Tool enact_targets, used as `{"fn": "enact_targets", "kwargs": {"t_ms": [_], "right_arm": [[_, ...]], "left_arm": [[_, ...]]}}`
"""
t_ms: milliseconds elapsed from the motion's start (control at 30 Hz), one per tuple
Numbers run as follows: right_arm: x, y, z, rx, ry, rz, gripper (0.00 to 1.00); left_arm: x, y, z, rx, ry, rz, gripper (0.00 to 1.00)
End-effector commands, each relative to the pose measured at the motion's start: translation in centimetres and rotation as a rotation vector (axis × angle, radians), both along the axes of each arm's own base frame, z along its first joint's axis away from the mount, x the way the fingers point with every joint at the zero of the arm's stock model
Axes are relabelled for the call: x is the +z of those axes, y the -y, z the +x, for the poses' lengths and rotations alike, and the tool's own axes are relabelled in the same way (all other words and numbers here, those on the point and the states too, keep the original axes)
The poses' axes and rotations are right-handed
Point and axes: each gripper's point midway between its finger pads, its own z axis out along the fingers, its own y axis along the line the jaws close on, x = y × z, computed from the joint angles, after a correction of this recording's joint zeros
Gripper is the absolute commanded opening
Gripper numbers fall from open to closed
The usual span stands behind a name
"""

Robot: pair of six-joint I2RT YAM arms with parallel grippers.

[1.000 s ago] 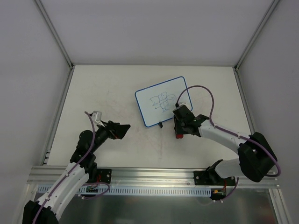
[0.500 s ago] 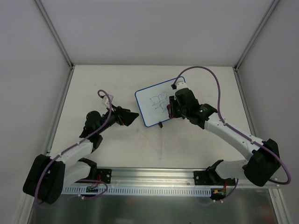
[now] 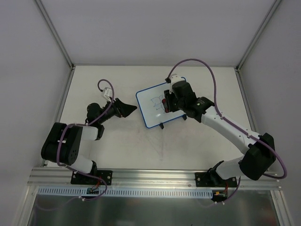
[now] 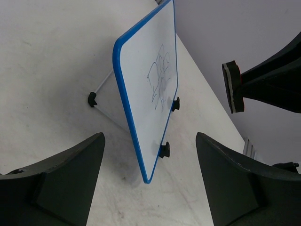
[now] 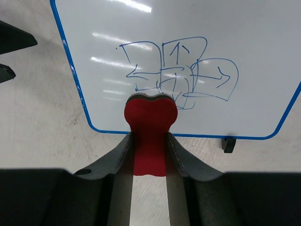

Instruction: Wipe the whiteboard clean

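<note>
At one whiteboard (image 5: 188, 28), right end effector (image 5: 149, 141) grips one eraser (image 5: 150, 117).

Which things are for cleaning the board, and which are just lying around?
For the job: small blue-framed whiteboard with blue scribbles; red bone-shaped eraser, gripped in the right tool; open left tool.
Just there: beige table; silver metal rail.

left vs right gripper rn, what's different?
The right gripper is shut on the red eraser; the left gripper is open and empty. The right gripper faces the front of the whiteboard, with the eraser near the blue scribbles; the left gripper sits off the board's side edge. Shared: both point at the whiteboard, and neither touches it.
</note>
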Motion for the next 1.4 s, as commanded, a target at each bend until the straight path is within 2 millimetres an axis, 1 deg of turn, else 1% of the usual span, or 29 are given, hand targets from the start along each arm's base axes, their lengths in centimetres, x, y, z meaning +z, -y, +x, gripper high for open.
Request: {"fn": "enact_targets", "kwargs": {"t_ms": [0,33,100,133,200,233,300,367,400,433,500,533,567,667,733,1000,1133,1200,1233,1367], "right_arm": [[1.4,-1.5,1.0,0.056,0.053,0.006,0.00],[1.6,-1.8,1.2,0.062,0.067,0.012,0.00],[1.2,-2.2,1.5,0.067,0.075,0.001,0.00],[1.2,-2.3,1.7,0.064,0.080,0.000,0.00],[0.9,-2.7,1.9,0.069,0.074,0.002,0.00],[0.9,-2.9,2.0,0.076,0.073,0.009,0.00],[1.1,-3.5,2.0,0.093,0.070,0.027,0.00],[0.9,-4.1,2.2,0.102,0.071,0.034,0.00],[0.8,-4.2,2.4,0.104,0.073,0.034,0.00],[0.5,-4.3,2.6,0.106,0.073,0.029,0.00],[0.1,-4.5,2.9,0.108,0.075,0.017,0.00],[0.1,-4.8,3.1,0.116,0.087,0.021,0.00],[-0.3,-5.0,3.2,0.125,0.088,0.009,0.00],[-0.3,-5.8,3.5,0.144,0.122,0.011,0.00],[-0.1,-6.3,3.7,0.155,0.143,0.018,0.00],[0.2,-7.9,4.7,0.179,0.196,0.020,0.00],[-0.2,-8.6,5.2,0.181,0.227,0.002,0.00],[-0.7,-8.4,5.4,0.167,0.232,-0.019,0.00],[-0.4,-8.6,5.8,0.161,0.257,-0.010,0.00],[-0.9,-8.5,6.2,0.135,0.291,-0.020,0.00]], "left_arm": [[4.2,1.2,0.6,-0.087,0.193,-0.054,0.77],[4.1,1.4,1.2,-0.094,0.179,-0.068,0.75],[4.2,1.7,1.7,-0.110,0.179,-0.085,0.70],[4.1,1.9,2.3,-0.113,0.160,-0.094,0.67],[4.2,2.3,2.9,-0.120,0.159,-0.103,0.66],[3.7,2.4,3.1,-0.120,0.146,-0.103,0.65],[3.6,2.5,3.4,-0.117,0.150,-0.100,0.66],[3.4,2.8,4.0,-0.128,0.151,-0.093,0.66],[3.7,3.2,4.3,-0.148,0.159,-0.092,0.65],[3.3,3.6,4.3,-0.163,0.147,-0.093,0.65],[3.3,4.1,4.4,-0.180,0.147,-0.095,0.63],[3.4,4.4,4.3,-0.192,0.156,-0.091,0.62],[3.1,4.6,4.4,-0.194,0.141,-0.084,0.60],[3.2,5.3,4.4,-0.213,0.150,-0.066,0.54],[3.0,5.5,4.5,-0.215,0.150,-0.056,0.48],[2.5,6.1,4.4,-0.247,0.123,-0.066,0.45],[2.1,6.1,4.3,-0.252,0.097,-0.074,0.44],[2.0,6.2,4.3,-0.257,0.090,-0.076,0.43],[1.8,6.2,4.3,-0.257,0.084,-0.076,0.42],[1.6,6.2,4.3,-0.263,0.071,-0.078,0.36]]}}
